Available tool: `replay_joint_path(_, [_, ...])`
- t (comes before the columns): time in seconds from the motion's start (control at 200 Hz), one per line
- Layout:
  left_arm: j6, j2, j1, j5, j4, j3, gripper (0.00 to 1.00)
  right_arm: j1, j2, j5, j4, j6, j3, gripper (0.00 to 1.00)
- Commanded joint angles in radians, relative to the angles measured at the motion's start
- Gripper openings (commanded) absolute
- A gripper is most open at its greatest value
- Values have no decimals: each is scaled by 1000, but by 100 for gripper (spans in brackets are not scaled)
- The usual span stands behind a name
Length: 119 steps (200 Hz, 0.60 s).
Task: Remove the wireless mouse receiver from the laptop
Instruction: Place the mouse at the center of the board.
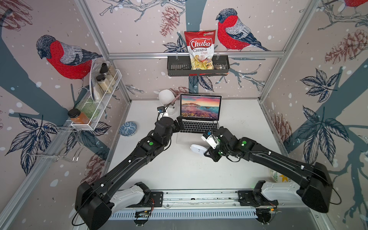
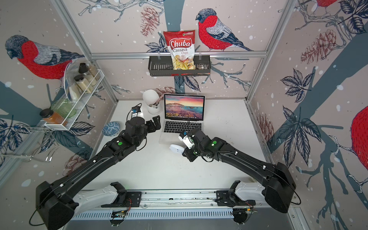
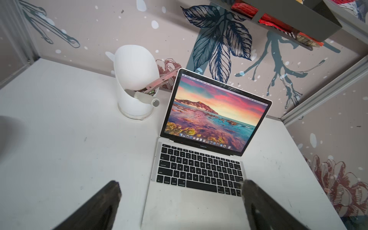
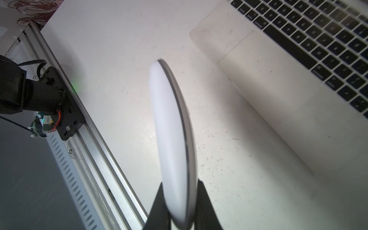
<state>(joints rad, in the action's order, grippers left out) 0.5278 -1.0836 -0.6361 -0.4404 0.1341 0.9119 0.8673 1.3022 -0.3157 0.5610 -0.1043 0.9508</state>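
- The laptop [image 1: 200,127] [image 2: 184,126] [image 3: 199,169] [image 4: 298,59] stands open at the middle of the table's [image 1: 179,169] far edge. Its lit screen faces the near edge.
- The receiver is too small to make out in any view.
- The left gripper [image 1: 180,124] [image 2: 158,124] [image 3: 180,184] hangs at the laptop's left edge, higher than the keyboard, with its jaws spread wide.
- In the left wrist view one fingertip [image 3: 247,185] shows in front of the lowest rows of keys and the other is over bare table beside the laptop, so the laptop's left edge lies between them. Neither finger touches the laptop.
- The right gripper [image 1: 206,152] [image 2: 184,152] [image 4: 180,185] is closed narrow on one end of the wireless mouse [image 1: 197,148] [image 2: 176,148] [image 4: 171,139], one finger on each broad face.
- The mouse is turned on its edge, and its white underside shows in both top views. Its free end points away from the gripper toward the table's left edge.
- The mouse is just in front of the laptop's near edge, by the trackpad and apart from it, well inside the table's near edge.
- The two grippers are well apart, the left at the laptop's side and the right in front of it.
- A white container [image 1: 166,97] [image 3: 135,79] stands at the far edge just left of the screen.
- A blue patterned bowl [image 1: 128,128] sits by the table's left edge.
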Motion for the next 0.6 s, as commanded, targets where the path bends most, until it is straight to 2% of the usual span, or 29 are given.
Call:
replay_joint_path(0.0, [-36,40,-2,-62,-38,-34,99,-35,72,-355,46,34,9,0])
replay_joint_path(0.06, [-32,49,-2,-61,-31,-54,99,-48,129,-446,39,28,5,0])
replay_joint_path(0.235, [-39,56,-2,-56,-21,-87,99,-55,259,-561,-21,-47,-47,0])
replay_joint_path(0.43, [-57,57,-2,-62,-11,-91,99,-74,277,-532,-30,-61,-75,0])
replay_joint_path(0.59, [-64,60,-2,-66,-19,-97,99,-85,331,-438,4,-94,-102,0])
